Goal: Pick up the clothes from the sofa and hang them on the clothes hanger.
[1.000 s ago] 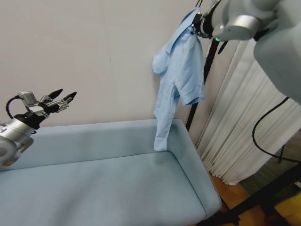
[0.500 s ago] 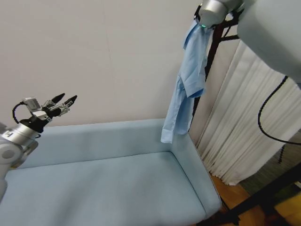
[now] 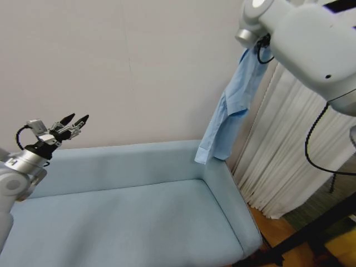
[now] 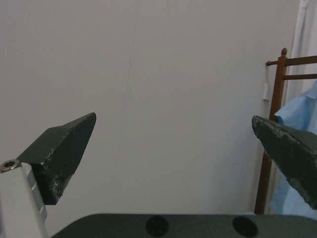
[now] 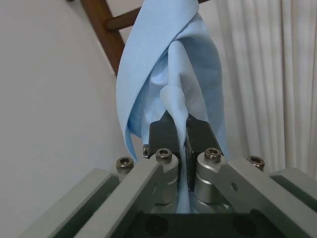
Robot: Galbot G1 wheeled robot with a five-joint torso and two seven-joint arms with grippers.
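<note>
Left gripper (image 3: 77, 119) hovers over sofa (image 3: 128, 222) left end, jaws wide; blue shirt (image 3: 231, 108) hangs near-vertical, hem down beside the sofa's right arm; right arm raised high, right gripper (image 5: 182, 130) pinching shirt top by wooden hanger stand (image 5: 101, 27).

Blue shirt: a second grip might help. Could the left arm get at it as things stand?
Probably not. The left end effector hovers open over the left end of the sofa, while the shirt hangs at the opposite end, pinched in the right end effector beside the wooden rack.
</note>
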